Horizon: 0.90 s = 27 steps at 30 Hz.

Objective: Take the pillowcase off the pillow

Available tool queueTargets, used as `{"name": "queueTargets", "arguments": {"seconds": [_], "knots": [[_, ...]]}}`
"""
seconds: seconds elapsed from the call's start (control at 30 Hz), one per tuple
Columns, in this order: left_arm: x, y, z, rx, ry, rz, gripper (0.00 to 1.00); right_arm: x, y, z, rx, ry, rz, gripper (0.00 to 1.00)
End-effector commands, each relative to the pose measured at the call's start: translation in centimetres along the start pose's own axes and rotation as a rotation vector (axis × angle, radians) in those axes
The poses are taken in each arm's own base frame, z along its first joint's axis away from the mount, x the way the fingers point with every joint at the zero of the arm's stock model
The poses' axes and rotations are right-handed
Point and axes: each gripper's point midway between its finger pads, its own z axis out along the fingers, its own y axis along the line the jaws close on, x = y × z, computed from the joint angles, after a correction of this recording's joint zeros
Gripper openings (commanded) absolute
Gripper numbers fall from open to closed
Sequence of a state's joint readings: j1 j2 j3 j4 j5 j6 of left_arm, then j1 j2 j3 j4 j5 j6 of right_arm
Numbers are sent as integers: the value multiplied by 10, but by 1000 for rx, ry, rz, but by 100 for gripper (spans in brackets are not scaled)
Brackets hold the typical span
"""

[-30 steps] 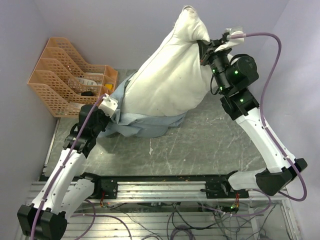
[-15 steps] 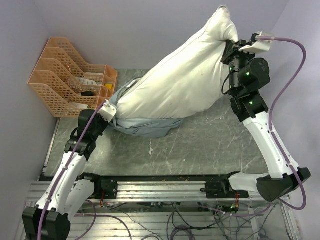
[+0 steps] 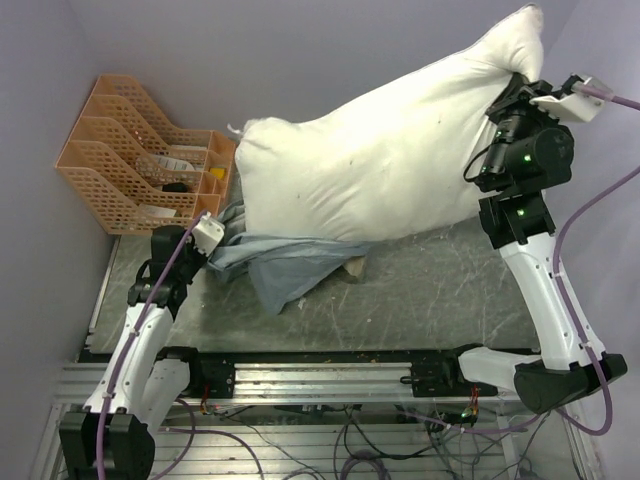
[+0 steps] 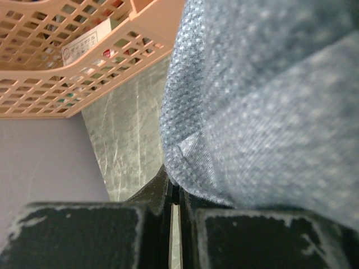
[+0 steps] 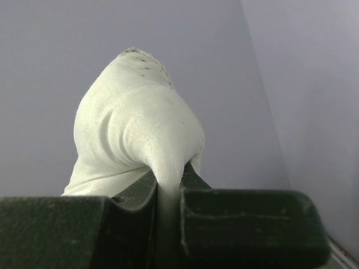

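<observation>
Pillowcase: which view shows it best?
Top external: the pillowcase lies crumpled on the table under the raised pillow. Left wrist shows only a close-up of its blue dotted cloth pinched in the left gripper. Right wrist shows none of it, just a pillow corner in the right gripper.

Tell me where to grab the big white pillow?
Probably best by a corner, coming from the right: the pillow is too plump in the middle to pinch, but the corner squashes thin, as in the right gripper now.
</observation>
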<state>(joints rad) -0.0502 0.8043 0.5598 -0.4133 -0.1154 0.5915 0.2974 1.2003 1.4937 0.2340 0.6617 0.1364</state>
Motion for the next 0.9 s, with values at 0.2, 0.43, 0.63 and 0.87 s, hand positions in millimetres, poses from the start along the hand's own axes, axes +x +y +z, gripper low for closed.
{"name": "queueTargets", "arguments": {"seconds": [0.2, 0.43, 0.63, 0.87], "knots": [[59, 22, -8, -116, 229, 94, 7, -113, -64, -15, 272, -368, 86, 0], [76, 21, -5, -142, 273, 166, 7, -118, -75, -17, 322, -407, 39, 0], [54, 19, -6, -96, 203, 106, 7, -102, -67, -11, 271, -365, 61, 0], [-19, 22, -14, 66, 71, -90, 7, -55, -31, 7, 101, -252, 103, 0]]}}
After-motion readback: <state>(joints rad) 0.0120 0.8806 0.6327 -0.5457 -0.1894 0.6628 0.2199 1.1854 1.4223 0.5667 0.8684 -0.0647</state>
